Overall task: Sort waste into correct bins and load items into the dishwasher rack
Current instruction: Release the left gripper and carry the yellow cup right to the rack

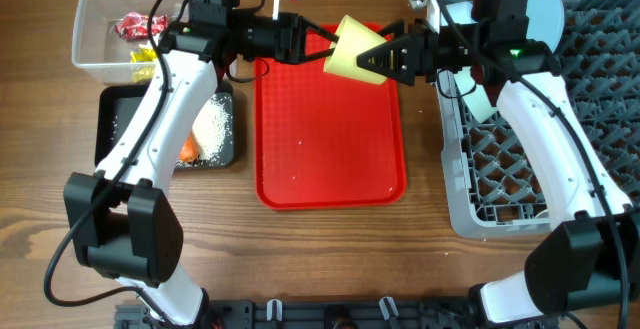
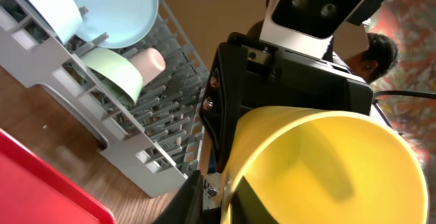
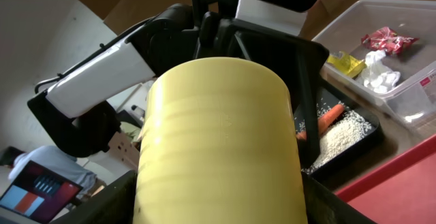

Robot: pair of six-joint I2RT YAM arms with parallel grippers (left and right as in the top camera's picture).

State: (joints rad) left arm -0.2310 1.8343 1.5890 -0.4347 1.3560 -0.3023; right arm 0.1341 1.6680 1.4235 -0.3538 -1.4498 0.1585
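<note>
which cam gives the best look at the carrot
The right wrist view: the carrot shows at nearly full length, lying beside the rice in the black tray. Overhead shows only a small orange bit of it next to the left arm. The left wrist view does not show it at all.

The yellow cup (image 1: pixel 352 49) is tipped on its side, aloft near the grey rack (image 1: pixel 600 69).

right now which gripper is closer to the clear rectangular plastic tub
Left. The left gripper is between the clear plastic tub and the yellow plastic cup; the right gripper is beyond the cup.
</note>
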